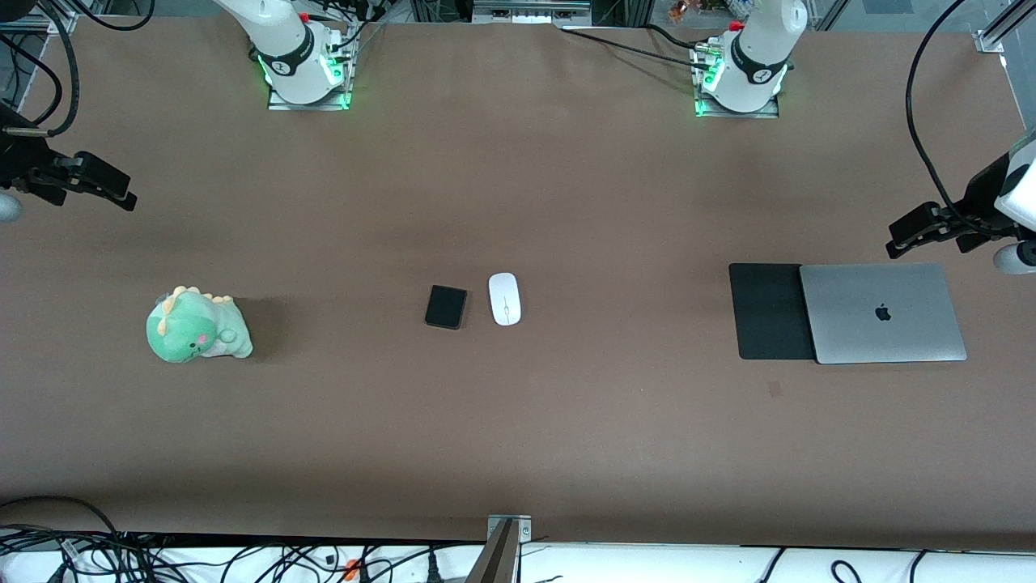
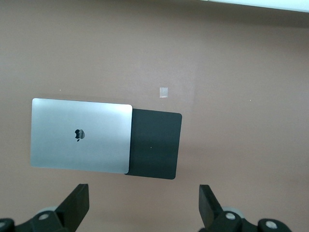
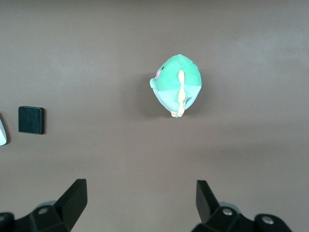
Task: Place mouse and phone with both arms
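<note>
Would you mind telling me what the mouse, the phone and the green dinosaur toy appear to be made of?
Mouse: probably hard plastic, smooth white shell with a faint sheen.
Phone: a flat black slab, fairly matte; whether plastic or glass is unclear.
Green dinosaur toy: plush fabric, judging by its soft, rounded, fuzzy-looking shape.

The front view looks steeply down from high across the table [image 1: 518,453], facing the arm bases at 12 o'clock and taking in the whole top. Each wrist camera hangs well above the table and looks straight down past its own fingers. The left wrist view shares the laptop [image 2: 80,134] [image 1: 882,312] and pad [image 2: 154,144] [image 1: 769,311] with the front view. The right wrist view shares the toy [image 3: 177,84] [image 1: 197,325] and phone [image 3: 31,120] [image 1: 446,307].
</note>
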`<state>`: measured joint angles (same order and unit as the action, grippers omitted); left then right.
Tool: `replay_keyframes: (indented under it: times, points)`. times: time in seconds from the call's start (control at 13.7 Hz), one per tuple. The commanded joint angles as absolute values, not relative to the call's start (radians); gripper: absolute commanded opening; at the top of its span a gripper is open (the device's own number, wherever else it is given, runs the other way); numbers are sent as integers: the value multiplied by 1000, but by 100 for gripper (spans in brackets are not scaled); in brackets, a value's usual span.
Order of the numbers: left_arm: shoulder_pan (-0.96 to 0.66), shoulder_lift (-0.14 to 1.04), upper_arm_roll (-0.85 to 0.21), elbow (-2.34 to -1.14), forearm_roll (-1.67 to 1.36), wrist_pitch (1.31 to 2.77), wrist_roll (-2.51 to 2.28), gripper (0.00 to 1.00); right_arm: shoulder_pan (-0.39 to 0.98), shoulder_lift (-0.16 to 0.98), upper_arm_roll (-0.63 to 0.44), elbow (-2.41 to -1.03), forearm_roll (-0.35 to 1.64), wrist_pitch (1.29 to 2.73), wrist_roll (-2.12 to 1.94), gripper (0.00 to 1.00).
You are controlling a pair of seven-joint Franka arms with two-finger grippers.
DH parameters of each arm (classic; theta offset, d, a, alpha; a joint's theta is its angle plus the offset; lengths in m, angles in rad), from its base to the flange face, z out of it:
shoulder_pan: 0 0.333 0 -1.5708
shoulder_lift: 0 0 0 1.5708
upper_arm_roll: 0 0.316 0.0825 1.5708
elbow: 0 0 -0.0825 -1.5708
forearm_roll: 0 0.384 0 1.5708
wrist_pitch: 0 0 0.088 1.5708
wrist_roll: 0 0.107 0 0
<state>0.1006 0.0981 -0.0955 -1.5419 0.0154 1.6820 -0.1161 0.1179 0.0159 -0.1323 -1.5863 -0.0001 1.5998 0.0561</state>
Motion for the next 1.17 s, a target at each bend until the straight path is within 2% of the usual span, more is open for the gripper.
replay_keyframes:
  times: [0.0, 1.09]
  points:
    - [103, 100, -101, -1523, -8, 1660, -113, 100, 114, 28, -121, -1574, 2, 1597, 51, 100]
    - [97, 100, -103, -1523, -5, 1660, -135, 100, 150, 26, -114, -1574, 12, 1594, 63, 100]
